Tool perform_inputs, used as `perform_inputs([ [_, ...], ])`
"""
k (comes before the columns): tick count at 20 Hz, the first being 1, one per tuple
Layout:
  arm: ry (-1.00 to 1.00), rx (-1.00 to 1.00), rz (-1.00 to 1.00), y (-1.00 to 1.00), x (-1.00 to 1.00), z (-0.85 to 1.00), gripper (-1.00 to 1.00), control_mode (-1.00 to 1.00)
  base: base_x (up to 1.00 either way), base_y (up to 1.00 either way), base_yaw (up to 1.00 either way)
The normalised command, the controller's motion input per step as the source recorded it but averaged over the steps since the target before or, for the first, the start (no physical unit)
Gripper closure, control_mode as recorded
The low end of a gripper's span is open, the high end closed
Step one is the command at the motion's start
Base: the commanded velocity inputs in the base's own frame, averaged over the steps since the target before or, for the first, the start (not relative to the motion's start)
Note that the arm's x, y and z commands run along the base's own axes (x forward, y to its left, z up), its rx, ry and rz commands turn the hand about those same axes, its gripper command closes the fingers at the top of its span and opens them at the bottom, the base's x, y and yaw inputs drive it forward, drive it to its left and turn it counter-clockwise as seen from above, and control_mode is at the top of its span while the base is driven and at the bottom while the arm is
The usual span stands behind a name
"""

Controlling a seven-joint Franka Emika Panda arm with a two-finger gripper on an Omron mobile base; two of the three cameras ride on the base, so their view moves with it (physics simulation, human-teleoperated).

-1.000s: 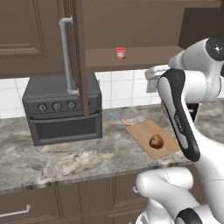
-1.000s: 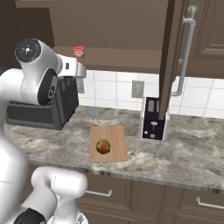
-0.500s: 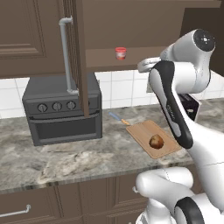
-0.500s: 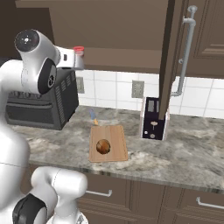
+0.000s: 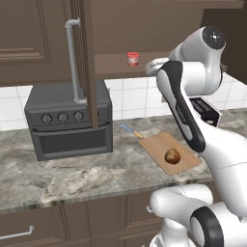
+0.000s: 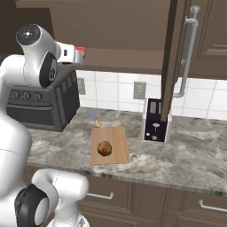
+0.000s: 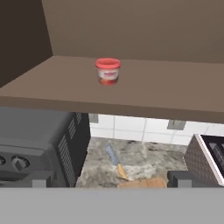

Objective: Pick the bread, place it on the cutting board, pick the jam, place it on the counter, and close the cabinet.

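Jam [image 7: 107, 71] mid-shelf, well back from cabinet [image 7: 131, 94] front edge.

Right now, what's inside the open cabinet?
The jam stands upright and alone on the cabinet shelf. The upper interior sits above the frame, so whatever is up there can't be seen.

You have one bread [image 5: 172, 156], one cutting board [image 5: 157, 145], one jam [image 5: 133, 59], one knife [image 7: 115, 160], one toaster oven [image 5: 67, 120], one toaster [image 6: 156, 120].

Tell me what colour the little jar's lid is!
Red. The jam shows it best in the hand view.
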Motion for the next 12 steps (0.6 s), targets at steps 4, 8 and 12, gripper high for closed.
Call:
perform_inputs([
  [4, 0.0, 0.0, 0.0, 0.06, 0.31, 0.0, -1.0, -1.0, 0.0, 0.0, 0.0],
  [8, 0.0, 0.0, 0.0, 0.04, 0.3, 0.0, -1.0, -1.0, 0.0, 0.0, 0.0],
  [12, 0.0, 0.0, 0.0, 0.06, 0.31, 0.0, -1.0, -1.0, 0.0, 0.0, 0.0],
])
